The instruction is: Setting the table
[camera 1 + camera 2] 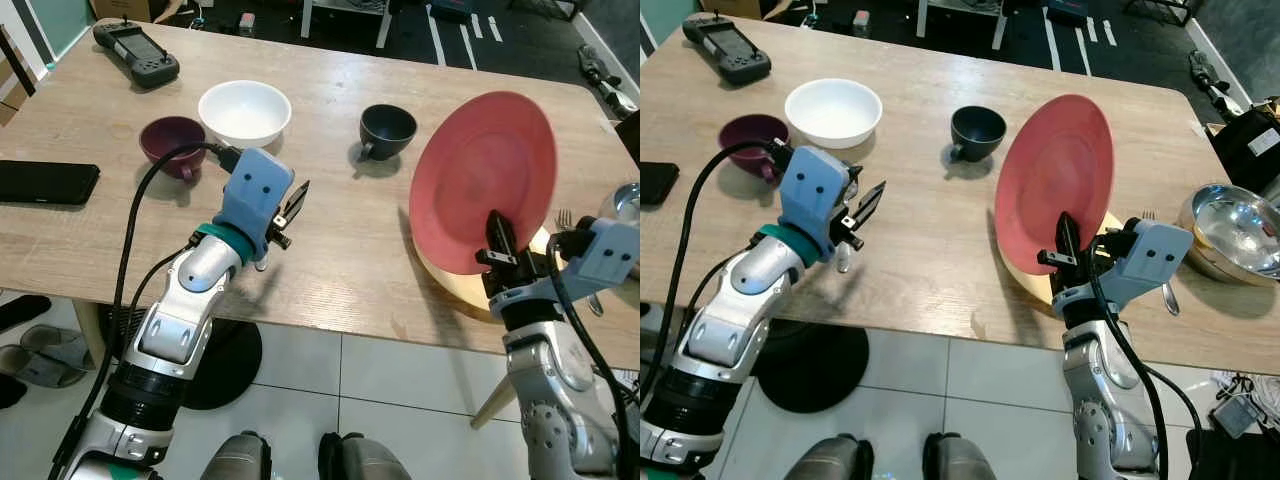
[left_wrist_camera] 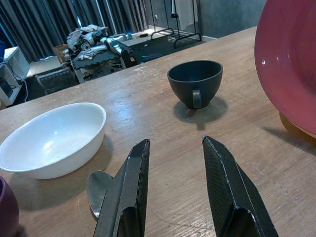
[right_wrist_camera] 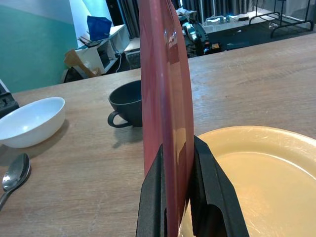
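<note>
Now right gripper pinches upright red plate.

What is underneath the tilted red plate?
A yellow plate lies flat on the wooden table beneath the red plate, which the right gripper clamps by its rim; its far part is covered.

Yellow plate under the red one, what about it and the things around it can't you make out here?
- Yellow plate: mostly hidden by the red plate held upright in the right hand.
- Fork: only tines and the handle's end show; the right arm covers the rest.
- Steel bowl: cut off by the right eye view's edge.
</note>
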You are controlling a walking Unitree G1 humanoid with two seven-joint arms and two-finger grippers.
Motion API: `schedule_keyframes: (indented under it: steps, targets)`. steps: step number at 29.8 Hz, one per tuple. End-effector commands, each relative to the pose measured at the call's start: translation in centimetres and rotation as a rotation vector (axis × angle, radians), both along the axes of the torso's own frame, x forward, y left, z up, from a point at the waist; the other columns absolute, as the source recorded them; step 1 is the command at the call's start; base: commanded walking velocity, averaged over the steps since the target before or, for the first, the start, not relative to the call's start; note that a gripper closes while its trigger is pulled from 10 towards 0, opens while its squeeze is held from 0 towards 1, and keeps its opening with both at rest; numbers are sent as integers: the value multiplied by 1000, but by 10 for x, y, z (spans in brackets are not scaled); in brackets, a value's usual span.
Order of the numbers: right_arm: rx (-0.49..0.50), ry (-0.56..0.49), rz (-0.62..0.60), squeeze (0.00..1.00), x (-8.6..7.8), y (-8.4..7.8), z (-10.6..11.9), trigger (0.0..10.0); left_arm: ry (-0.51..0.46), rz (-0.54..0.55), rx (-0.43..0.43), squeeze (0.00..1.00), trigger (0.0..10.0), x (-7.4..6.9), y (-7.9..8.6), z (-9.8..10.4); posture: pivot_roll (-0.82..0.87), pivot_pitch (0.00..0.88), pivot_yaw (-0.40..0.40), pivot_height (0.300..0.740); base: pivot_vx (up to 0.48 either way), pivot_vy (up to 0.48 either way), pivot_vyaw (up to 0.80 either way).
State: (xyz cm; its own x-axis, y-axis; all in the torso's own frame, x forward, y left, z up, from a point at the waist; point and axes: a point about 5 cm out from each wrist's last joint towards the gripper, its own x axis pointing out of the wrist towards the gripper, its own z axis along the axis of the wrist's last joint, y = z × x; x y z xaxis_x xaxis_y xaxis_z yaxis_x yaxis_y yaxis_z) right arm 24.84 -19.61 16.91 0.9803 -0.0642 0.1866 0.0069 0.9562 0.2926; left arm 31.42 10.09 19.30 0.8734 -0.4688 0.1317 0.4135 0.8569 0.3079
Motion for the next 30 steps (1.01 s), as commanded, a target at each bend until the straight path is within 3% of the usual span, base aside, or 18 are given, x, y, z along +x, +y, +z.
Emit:
schedule_keyframes:
  steps: [1, 30]
  targets:
    - [-6, -6, -22, 0, -1, -5, -1, 10000, 10, -2, 0, 0, 10000, -1, 0, -3, 32, 49, -16, 740, -319, 0, 0]
    - [-10, -17, -5, 0, -1, -2, 1, 10000, 2, -16, 2, 0, 10000, 0, -3, -3, 28, 41, -13, 740, -319, 0, 0]
